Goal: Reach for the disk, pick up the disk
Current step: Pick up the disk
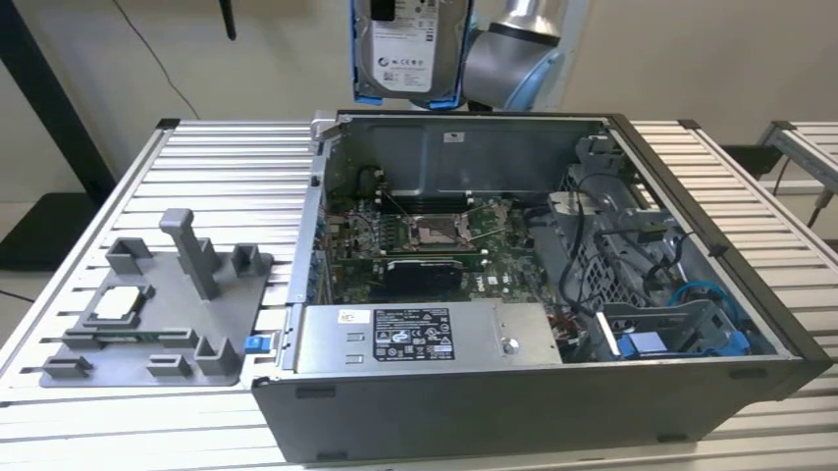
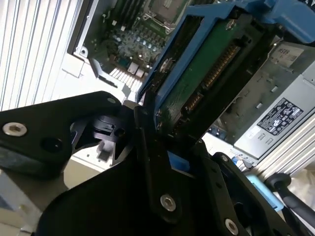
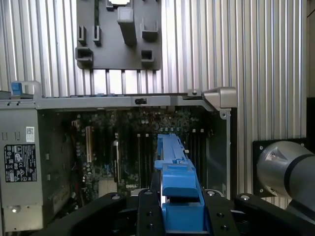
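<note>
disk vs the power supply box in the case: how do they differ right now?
Pose: the disk is upright in the air above the case, gripped by the claw; the power supply box lies inside the case.
Trim: the disk has a blue frame; the power supply box is bare metal.
Shared: both are silver with a white label.

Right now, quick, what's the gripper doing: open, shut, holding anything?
Gripper: shut on the blue-framed hard drive, held above the open computer case.
</note>
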`<act>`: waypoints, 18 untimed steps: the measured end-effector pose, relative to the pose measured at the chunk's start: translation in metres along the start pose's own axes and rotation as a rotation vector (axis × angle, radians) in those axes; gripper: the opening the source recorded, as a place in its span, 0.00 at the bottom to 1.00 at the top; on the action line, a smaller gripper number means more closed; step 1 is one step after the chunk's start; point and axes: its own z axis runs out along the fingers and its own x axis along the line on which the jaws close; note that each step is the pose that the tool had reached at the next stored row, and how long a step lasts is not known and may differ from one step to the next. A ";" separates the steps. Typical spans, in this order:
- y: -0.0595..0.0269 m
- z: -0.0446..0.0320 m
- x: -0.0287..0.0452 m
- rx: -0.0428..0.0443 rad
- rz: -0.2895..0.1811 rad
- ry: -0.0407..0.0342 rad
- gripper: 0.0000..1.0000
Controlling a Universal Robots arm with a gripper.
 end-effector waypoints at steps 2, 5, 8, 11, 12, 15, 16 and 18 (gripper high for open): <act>-0.0059 -0.0001 -0.0003 0.0000 0.000 0.0001 0.00; -0.0148 -0.0002 -0.0008 0.0000 0.000 0.0000 0.00; -0.0239 -0.0003 -0.0013 0.0000 0.000 0.0000 0.00; -0.0331 -0.0005 -0.0019 0.0000 0.000 0.0000 0.00; -0.0363 -0.0005 -0.0020 -0.0001 0.000 0.0001 0.00; -0.0466 -0.0006 -0.0026 0.0000 0.000 0.0000 0.00; -0.0506 -0.0007 -0.0028 0.0000 0.000 0.0000 0.00; -0.0585 -0.0008 -0.0033 0.0000 0.000 0.0000 0.00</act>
